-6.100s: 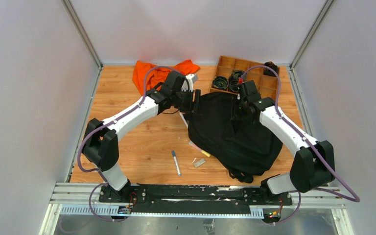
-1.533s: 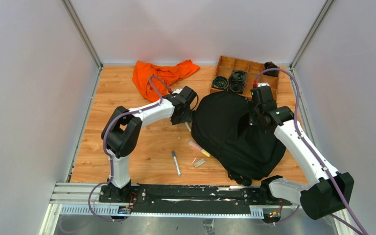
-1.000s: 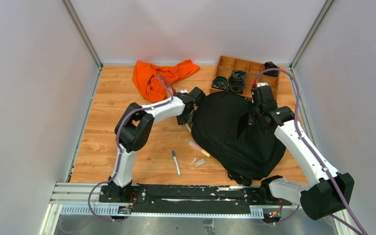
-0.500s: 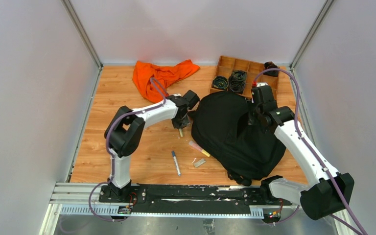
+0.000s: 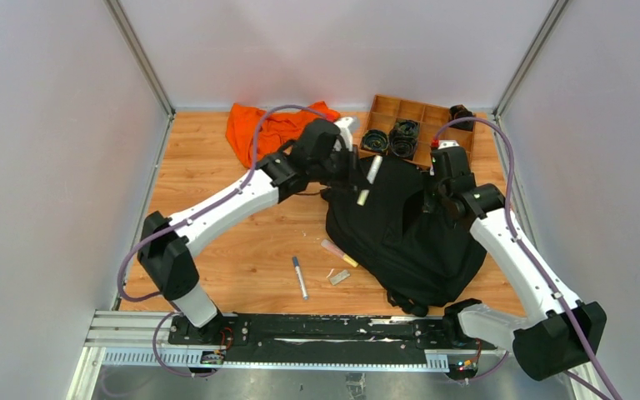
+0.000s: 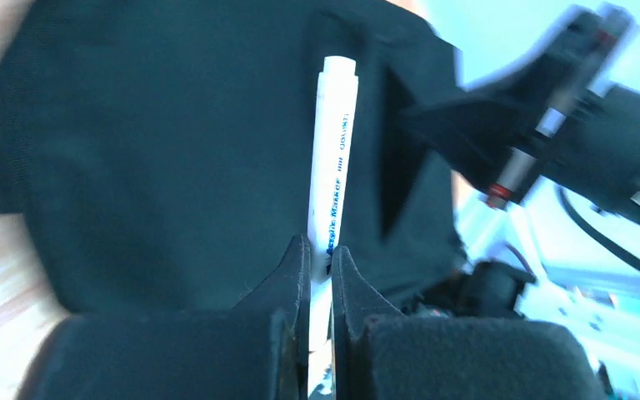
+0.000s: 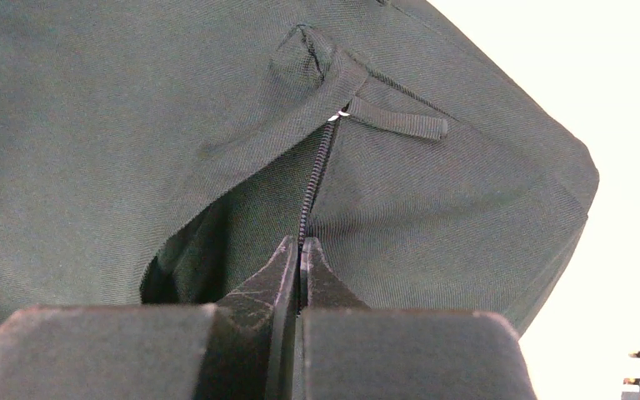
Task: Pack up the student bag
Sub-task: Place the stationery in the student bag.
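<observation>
The backpack lies slumped on the table, directly beneath both pincers. The right pincer is clamped on the backpack's fabric edge at the zipper, with a dark gap open just left of its jaws. The left pincer is closed around a white marker, held above the backpack and pointing toward the back. An orange cloth lies behind the left pincer and a wooden tray behind the right. A pen and a highlighter lie nearer the bases.
</observation>
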You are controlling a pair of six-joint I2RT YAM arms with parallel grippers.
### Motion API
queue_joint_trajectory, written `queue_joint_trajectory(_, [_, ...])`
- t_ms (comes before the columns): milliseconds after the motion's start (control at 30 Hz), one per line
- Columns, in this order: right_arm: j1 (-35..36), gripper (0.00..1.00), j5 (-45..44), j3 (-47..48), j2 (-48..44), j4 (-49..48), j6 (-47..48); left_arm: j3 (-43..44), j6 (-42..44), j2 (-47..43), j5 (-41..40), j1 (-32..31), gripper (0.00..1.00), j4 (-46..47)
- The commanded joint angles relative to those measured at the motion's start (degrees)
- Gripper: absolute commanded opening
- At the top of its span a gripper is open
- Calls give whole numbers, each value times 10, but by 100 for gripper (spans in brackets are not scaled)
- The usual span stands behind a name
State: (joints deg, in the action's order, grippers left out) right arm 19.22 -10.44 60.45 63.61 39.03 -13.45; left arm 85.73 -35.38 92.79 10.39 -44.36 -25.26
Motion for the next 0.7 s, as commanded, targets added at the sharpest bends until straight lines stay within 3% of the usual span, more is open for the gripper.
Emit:
queue_joint_trajectory(0, [-6,0,18,-4,-23,-11,-7,15,-6,61,176,-49,0,118])
queue_joint_trajectory(100, [-6,0,22,-5,-28,-11,-4,33,-49,100,193,-65,0,167])
queue_joint_trajectory(267, [-6,0,25,-9,-33,-6,0,77,-76,160,216,-70,0,146])
queue_joint_trajectory(467, [-6,0,22,-10,-38,-6,-1,111,-81,208,176,-76,0,124])
queue_joint_trajectory(667, [-6,0,20,-11,-34,-7,0,218,-83,293,152,-85,0,19])
